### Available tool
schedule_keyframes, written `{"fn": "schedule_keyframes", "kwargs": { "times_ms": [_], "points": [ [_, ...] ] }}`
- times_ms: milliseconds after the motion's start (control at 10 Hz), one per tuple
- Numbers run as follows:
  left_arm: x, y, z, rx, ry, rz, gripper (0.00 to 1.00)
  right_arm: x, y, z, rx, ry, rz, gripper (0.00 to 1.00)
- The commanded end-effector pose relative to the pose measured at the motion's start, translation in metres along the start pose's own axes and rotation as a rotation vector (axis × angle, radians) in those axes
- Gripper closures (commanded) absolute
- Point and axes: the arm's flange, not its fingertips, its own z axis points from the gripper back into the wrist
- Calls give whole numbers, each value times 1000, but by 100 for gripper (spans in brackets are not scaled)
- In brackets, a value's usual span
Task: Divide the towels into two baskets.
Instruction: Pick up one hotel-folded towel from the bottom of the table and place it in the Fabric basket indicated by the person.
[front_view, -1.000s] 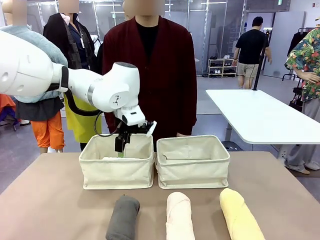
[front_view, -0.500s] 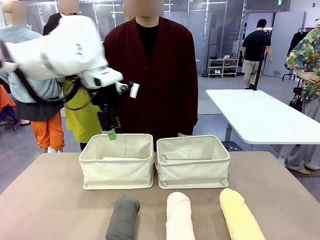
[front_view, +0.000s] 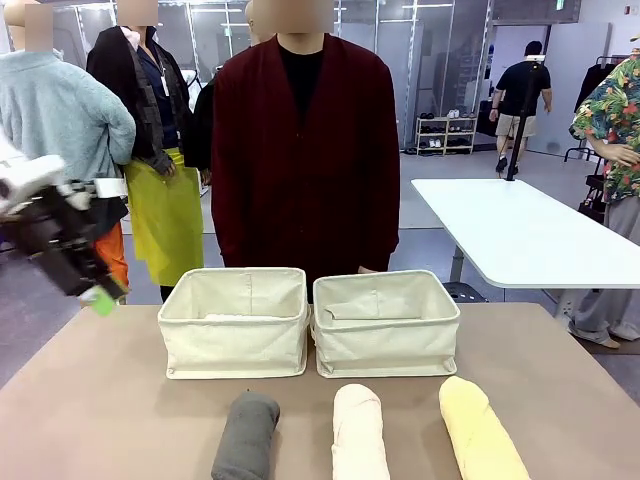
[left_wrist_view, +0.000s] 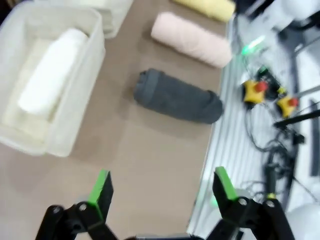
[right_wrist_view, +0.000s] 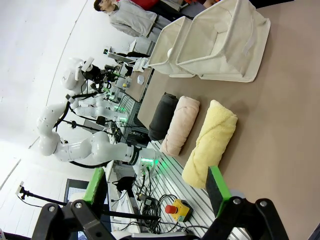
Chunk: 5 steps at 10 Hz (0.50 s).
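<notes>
Left pincer (front_view: 100, 296): blurred, out to my left of the left basket (front_view: 235, 345), well apart from it, above the table (front_view: 90, 400) edge. Jaws wide, nothing between the green pads.

Right pincer (right_wrist_view: 156, 184): jaws wide too, empty, well away from the left basket.

White towel (left_wrist_view: 52, 77): lying inside the left basket.

Right basket (front_view: 386, 335): just beside the left basket, on its right.

Dark grey towel (front_view: 246, 435): on the table, on my side of the left basket, near it. Cream towel (front_view: 358, 432) is next rightward. Pale yellow towel (front_view: 480, 430) lies farthest from that basket.

Person (front_view: 305, 150): standing beyond the left basket, at the far side.
</notes>
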Motion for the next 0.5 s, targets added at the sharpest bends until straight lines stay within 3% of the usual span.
{"fn": "schedule_keyframes", "kwargs": {
  "times_ms": [0,100,200,400],
  "points": [
    [-63,-8,36,-85,-234,102,0,-2,2,0,8,-6,20,0],
    [-109,-3,51,-142,-331,216,0,-2,2,0,8,-6,20,0],
    [-154,-5,59,-216,-347,325,0,-2,2,0,8,-6,20,0],
    [-209,-7,64,-252,-432,444,0,-2,2,0,8,-6,20,0]
  ]
}}
